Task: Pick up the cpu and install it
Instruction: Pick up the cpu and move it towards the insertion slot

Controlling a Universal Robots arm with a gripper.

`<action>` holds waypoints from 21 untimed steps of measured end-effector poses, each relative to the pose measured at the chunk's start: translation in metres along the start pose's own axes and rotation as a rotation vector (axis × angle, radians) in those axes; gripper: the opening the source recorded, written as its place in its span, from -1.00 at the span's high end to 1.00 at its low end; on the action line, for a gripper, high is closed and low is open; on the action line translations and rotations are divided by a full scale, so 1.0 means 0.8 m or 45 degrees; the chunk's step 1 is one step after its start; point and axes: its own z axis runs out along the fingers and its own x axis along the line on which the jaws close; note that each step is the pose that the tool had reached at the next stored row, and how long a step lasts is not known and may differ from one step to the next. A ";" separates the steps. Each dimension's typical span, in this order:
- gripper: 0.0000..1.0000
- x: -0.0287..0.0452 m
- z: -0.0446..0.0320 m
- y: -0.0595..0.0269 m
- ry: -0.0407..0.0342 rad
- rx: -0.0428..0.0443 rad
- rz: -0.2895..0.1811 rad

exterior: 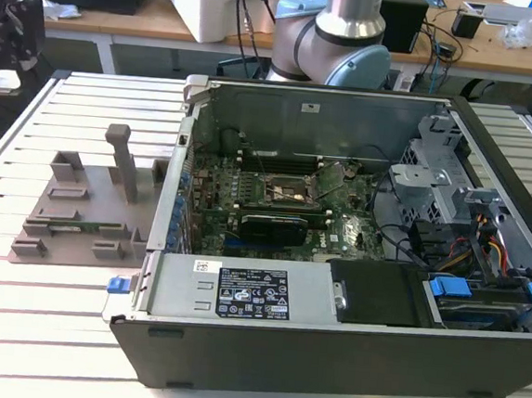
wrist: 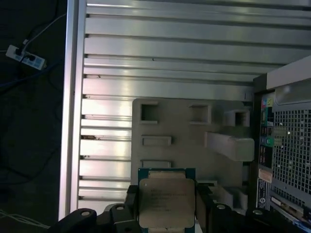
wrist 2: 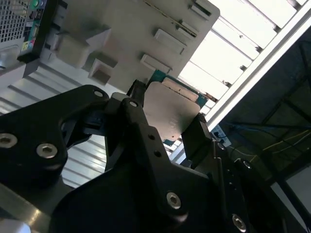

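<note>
The cpu (wrist: 166, 201), a flat square chip with a pale silver top on a green board, sits between the black fingers (wrist: 204, 206) of my gripper (wrist: 166, 209), which is shut on it by two opposite edges. In the second wrist view the cpu (wrist 2: 170, 109) shows from another angle, clamped in the gripper (wrist 2: 167, 115). It hangs well above the grey plastic fixture (wrist: 194, 141) on the slatted table. In the exterior view the arm (exterior: 342, 24) rises out of the top of the picture, and the open socket (exterior: 285, 193) lies on the motherboard inside the case.
The open computer case (exterior: 346, 346) lies on the slatted table (exterior: 42, 310), with a black expansion card (exterior: 268, 225) near the socket. The grey fixture (exterior: 88, 211) with upright posts stands to the exterior view's left of the case. The case's perforated back panel (wrist: 289, 145) borders the fixture.
</note>
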 end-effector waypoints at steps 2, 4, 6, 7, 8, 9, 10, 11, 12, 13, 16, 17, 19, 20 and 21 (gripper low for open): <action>-0.09 -0.0215 0.0005 -0.001 -0.0001 0.000 0.000; -0.09 -0.0357 0.0008 -0.002 -0.0002 0.000 0.000; -0.09 -0.0500 0.0011 -0.002 -0.0001 0.000 0.000; -0.09 -0.0584 0.0013 -0.003 -0.0002 0.000 0.000; -0.09 -0.0638 0.0014 -0.003 -0.0002 0.000 0.000; -0.09 -0.0784 0.0017 -0.003 -0.0001 0.000 0.000; -0.09 -0.0901 0.0020 -0.004 -0.0001 0.000 0.000; -0.09 -0.1004 0.0023 -0.004 0.0004 0.000 0.000; -0.09 -0.1145 0.0030 -0.005 0.0007 0.000 0.000; -0.09 -0.1226 0.0034 -0.005 0.0013 0.000 0.000; -0.09 -0.1410 0.0053 -0.006 0.0031 0.000 0.000; -0.09 -0.1519 0.0062 -0.006 0.0043 0.000 0.000; -0.09 -0.1652 0.0074 -0.006 0.0052 0.000 0.000; -0.09 -0.1752 0.0082 -0.006 0.0061 0.000 0.000; -0.09 -0.1832 0.0089 -0.006 0.0066 0.000 0.000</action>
